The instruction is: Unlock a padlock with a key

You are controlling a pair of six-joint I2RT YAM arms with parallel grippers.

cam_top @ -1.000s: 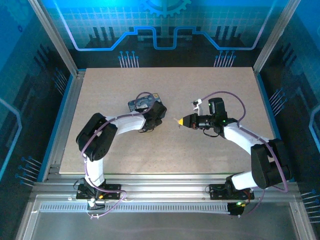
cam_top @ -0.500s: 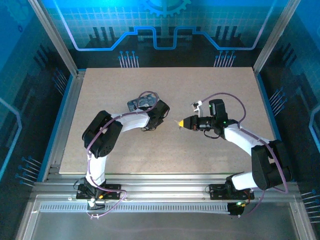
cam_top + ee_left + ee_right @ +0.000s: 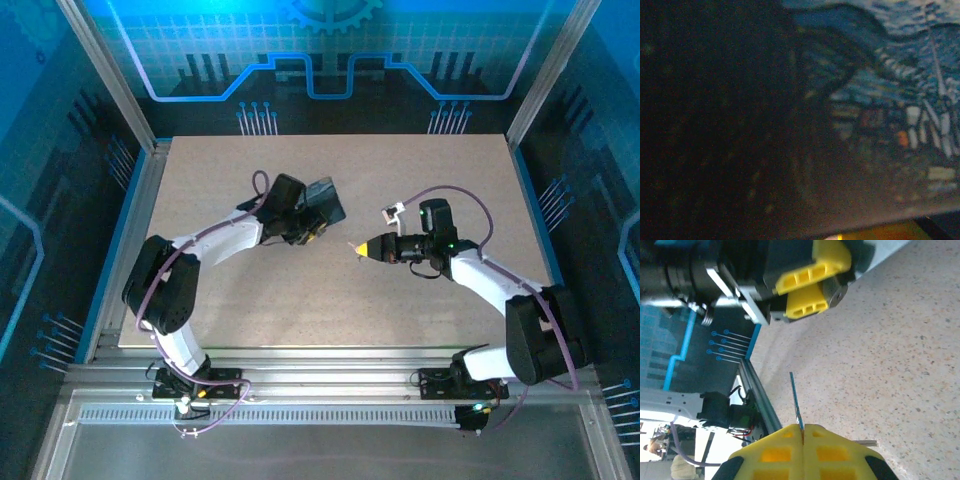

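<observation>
Key (image 3: 794,396) juts from the clamped right pincer (image 3: 802,429).

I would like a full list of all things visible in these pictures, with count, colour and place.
table: one, beige speckled, under both arms.
tin box: one, dark blue with swirls, beside the left gripper.
padlock: one, dark, blurred, seemingly at the left gripper's fingertips.
key: one, thin silvery, sticking out of the right gripper.
left gripper: one, yellow fingers close together, grip unclear.
right gripper: one, yellow fingers, shut on the key.
</observation>
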